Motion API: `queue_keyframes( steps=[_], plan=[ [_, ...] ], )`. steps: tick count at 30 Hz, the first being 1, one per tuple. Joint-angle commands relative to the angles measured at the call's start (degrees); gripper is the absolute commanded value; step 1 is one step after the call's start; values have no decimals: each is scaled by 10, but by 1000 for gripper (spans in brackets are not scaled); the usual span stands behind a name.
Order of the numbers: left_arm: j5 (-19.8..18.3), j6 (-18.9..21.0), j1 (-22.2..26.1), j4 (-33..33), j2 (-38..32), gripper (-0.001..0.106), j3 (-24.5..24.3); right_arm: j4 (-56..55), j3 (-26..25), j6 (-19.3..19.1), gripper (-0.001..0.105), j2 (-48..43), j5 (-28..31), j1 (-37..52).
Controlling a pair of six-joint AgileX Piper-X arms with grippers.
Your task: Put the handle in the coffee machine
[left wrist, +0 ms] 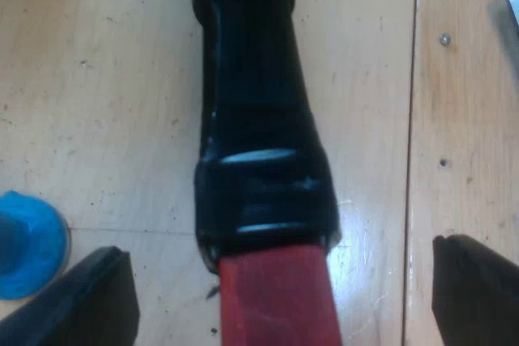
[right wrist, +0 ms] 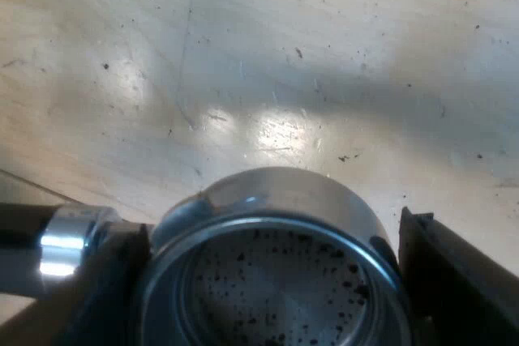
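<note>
- Holder (left wrist: 259,192) first: its dark handle (left wrist: 251,79) runs straight away from the left wrist with the red end (left wrist: 280,297) nearest. The long axis lies down the middle of the gap between the fingers.
- The left gripper (left wrist: 277,247) is spread wide, with one of its black fingers (left wrist: 81,301) well off each side of the handle. It touches nothing and has nothing in its hold.
- At the far end, the metal basket (right wrist: 272,281), flecked with coffee grounds, sits inside the right gripper (right wrist: 268,228). Its fingers (right wrist: 454,281) are tight against both sides of the basket, and I read that as a closed hold on the holder.
- The chrome collar (right wrist: 69,237) leads sideways out of that grip. So the handle lies across the right fingers and along the left ones.
- Both arms are at the holder, one at each end, and the left is the one placed for the handle.
- Under it all is the table (left wrist: 97,79). Whether the holder rests on it or hangs just over it, I cannot tell. A seam (left wrist: 413,119) between boards runs alongside the handle.
- A blue tamper (left wrist: 28,245) stands on the table just beside one left finger, apart from the handle.
- My guess is the left only has to close across the handle, just up from the red end. The trip to the machine is not yet begun.
</note>
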State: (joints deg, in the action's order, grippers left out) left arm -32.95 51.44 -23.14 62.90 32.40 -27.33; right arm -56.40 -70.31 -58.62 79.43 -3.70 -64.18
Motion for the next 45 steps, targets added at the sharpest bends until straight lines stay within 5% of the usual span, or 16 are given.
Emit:
queue_keyframes(
  steps=[1,13,22,36,44,45],
  plan=[
    [-8,-5,-2,-4,0,75,-1,0,-9,-4,0,-7,-12,0],
    [-6,-15,-2,-18,50,75,-1,0,-9,-4,0,-7,-14,0],
    [-3,-25,-2,-21,49,52,-1,0,-9,-4,0,-7,-14,0],
    [-3,-25,-2,-37,49,51,-1,0,-9,-4,0,-7,-14,0],
    [-3,-29,-2,-35,49,0,-1,0,-9,-3,0,-7,-14,0],
    [-3,-30,-2,-34,49,0,-1,0,-9,-1,0,-7,-13,0]
  ],
)
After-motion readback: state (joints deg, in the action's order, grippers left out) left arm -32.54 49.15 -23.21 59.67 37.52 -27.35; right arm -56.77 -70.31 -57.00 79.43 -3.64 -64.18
